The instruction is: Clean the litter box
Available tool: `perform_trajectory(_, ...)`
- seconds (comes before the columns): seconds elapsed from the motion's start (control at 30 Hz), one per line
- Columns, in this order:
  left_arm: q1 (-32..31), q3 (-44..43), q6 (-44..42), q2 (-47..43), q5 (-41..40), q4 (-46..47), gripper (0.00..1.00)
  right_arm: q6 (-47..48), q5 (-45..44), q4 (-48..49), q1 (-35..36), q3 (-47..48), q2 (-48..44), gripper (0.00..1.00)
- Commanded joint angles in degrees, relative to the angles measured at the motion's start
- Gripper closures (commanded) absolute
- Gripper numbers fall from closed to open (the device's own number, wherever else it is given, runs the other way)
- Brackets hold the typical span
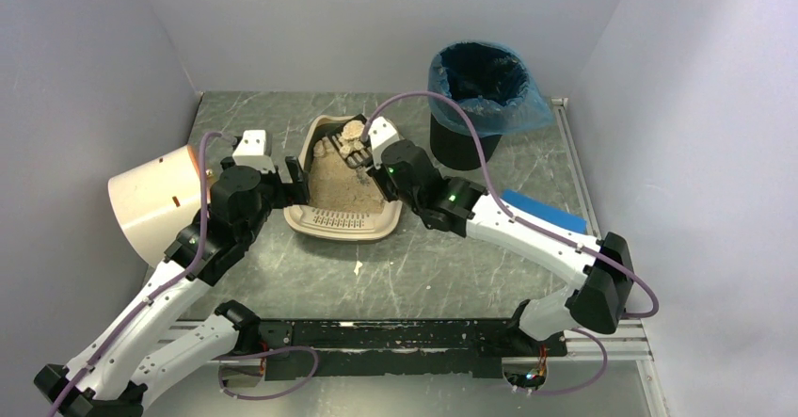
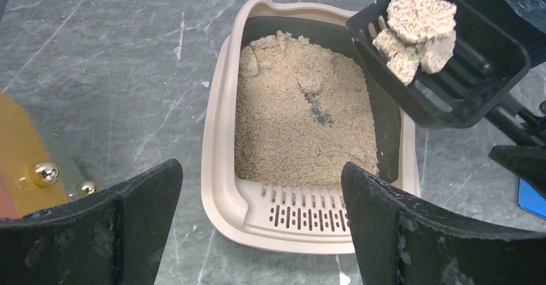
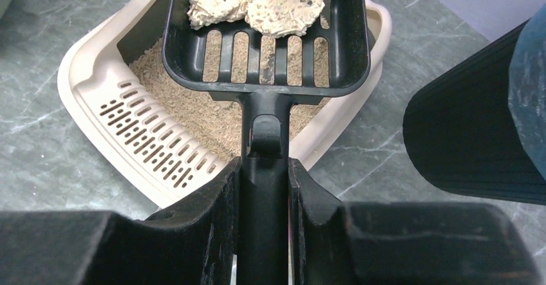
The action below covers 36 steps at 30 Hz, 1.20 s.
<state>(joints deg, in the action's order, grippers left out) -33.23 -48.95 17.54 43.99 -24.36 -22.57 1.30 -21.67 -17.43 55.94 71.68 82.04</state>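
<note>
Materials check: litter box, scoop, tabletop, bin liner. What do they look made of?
Litter box: beige moulded plastic, matte, by its rounded rim and slotted lip.
Scoop: black plastic, slight sheen, moulded slots.
Tabletop: grey-green with pale veins, stone or marble-look laminate; cannot tell which.
Bin liner: thin blue translucent film, crinkled.

your top view looks down from behind the arms; both wrist views sit close, sharing the litter box [image 2: 216, 169], the right one along the scoop [image 3: 267, 105].
</note>
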Motion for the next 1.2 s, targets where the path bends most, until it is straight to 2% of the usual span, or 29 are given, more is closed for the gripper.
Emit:
perform_trajectory(0.0, -0.30, 0.19, -0.72, -0.60, 0.02, -0.11, 0.02, -1.21, 0.46, -3.86, -1.10, 5.02, 0.00, 1.00)
perform_trajectory(0.4, -0.29, -0.17, -1.16, 0.32, 0.89, -0.33, 0.02, -2.46, -0.48, -9.00, -4.90, 11.21, -0.30, 1.00)
perform_trajectory(0.73, -0.34, 0.18, -1.25, -0.43, 1.33, 0.07, 0.02, -1.78, -1.09, -10.61, -11.03, 16.06, -1.77, 1.00)
perform_trajectory(1.17, -0.33, 0.26, -1.37, -0.22, 2.01, 0.22, 0.02, -7.01, 6.12, -12.06, -25.40, 21.79, -0.55, 1.00)
